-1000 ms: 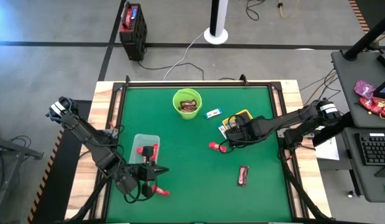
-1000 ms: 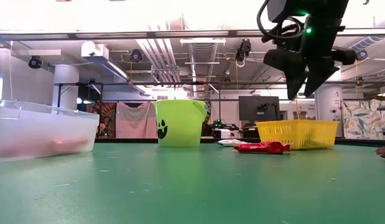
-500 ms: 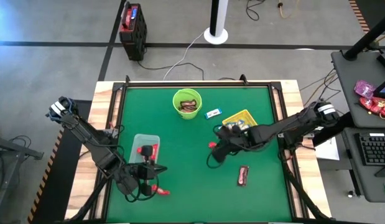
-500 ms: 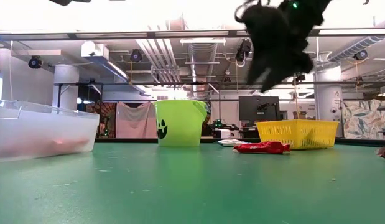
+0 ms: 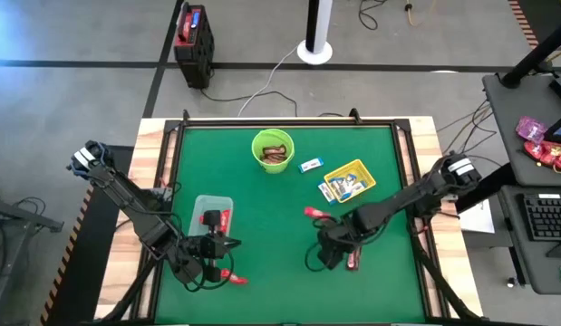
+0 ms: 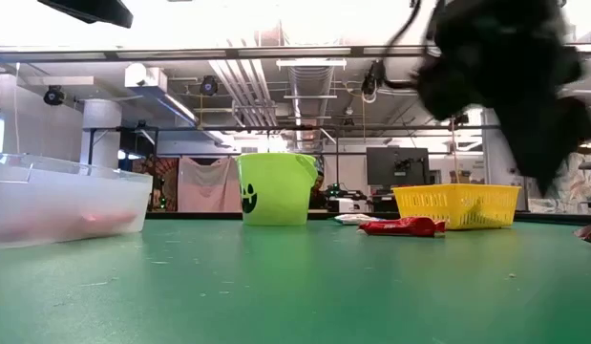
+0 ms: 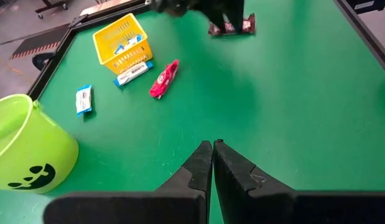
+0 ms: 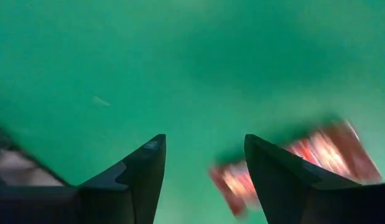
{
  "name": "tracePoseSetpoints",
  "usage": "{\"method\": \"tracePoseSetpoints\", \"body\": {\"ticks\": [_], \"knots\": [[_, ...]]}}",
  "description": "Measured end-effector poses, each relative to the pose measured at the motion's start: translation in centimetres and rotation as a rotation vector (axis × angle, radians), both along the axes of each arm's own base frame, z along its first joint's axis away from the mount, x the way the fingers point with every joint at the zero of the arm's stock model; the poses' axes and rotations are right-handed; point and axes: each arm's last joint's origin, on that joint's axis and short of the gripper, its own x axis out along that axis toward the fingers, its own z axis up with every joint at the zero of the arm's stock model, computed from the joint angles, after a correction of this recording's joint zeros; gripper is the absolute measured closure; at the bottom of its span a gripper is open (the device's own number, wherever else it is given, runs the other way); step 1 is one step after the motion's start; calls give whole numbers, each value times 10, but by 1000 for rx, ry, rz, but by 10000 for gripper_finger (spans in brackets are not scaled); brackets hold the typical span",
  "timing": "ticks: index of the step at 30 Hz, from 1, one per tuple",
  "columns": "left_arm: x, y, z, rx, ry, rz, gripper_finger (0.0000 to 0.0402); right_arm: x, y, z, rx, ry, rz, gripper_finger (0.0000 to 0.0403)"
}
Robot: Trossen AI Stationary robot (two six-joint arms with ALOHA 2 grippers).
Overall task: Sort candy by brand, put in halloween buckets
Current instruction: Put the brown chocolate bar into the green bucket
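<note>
Right tool [image 5: 333, 256] half open, empty, low over the table [image 5: 262, 281] just beside the maroon bar [image 5: 354, 256], on the bar's side toward the left tool; right wrist view puts the bar [image 8: 292, 165] next to one finger, not yet between the pair, so probably lining up to straddle it. Half-open spread fits a flat wrapper lying on the felt. Left tool [image 7: 213, 163] pressed together, nothing in it, parked just beside the clear tub [image 5: 211, 215] at the corner toward the right tool, likely kept back so the arms don't cross. Red bar [image 5: 314, 213] loose on the table near the tray's corner, between tray and maroon bar. Blue-and-white bar [image 5: 310, 165] loose between the tray and the lime-green bucket [image 5: 272, 149], another right beside the tray. Another red piece [image 5: 229, 276] on the table by the left tool. Sorting visible so far: brown wrappers in the bucket, blue-and-white in the tray, red in the tub, one brand per container. Maroon bar would likely go to the bucket, well beyond the tray; five loose pieces left by this count.
</note>
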Motion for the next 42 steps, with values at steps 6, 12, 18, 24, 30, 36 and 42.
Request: {"method": "tracePoseSetpoints", "body": {"ticks": [6,12,18,24,30,36,42], "knots": [[0,0,0,2,2,0,401,-18,24,11,-24,147,-32,195],[0,0,-1,7,6,-1,402,-38,31,22,-149,284,-142,195],[0,0,0,5,5,0,402,-42,33,4,-144,266,-222,195],[0,0,0,1,4,3,402,-42,32,-15,-147,236,-284,195],[0,0,0,1,3,3,402,-42,32,-31,-179,274,-339,195],[-1,1,-5,10,13,4,402,-37,35,-40,-175,255,-296,195],[-2,3,-8,5,19,13,402,-36,36,-40,-169,248,-262,206]]}}
